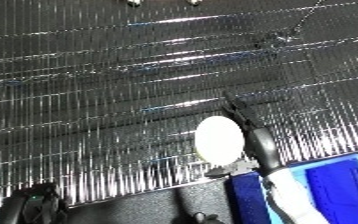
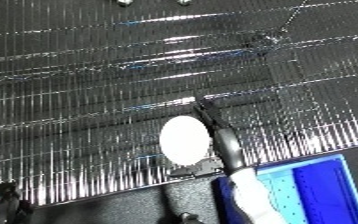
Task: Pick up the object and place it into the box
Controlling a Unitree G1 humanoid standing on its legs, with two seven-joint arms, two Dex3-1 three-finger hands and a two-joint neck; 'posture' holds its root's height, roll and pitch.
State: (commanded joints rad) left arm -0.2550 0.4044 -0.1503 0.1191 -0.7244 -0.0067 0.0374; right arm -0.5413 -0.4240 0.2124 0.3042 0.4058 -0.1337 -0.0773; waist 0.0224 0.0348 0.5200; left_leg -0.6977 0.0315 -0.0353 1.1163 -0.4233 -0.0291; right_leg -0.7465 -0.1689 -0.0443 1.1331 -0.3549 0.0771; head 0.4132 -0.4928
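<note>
In the left eye view, low centre: right hand (image 1: 257,142) with straight fingers against a white oval object (image 1: 219,139), over the foil-covered surface (image 1: 113,75); whether it is lifted, cannot tell. Blue bin (image 1: 340,187) at lower right. Right eye view: same contact. Judged step: transport. Next move calls for swinging right over the bin, then release
</note>
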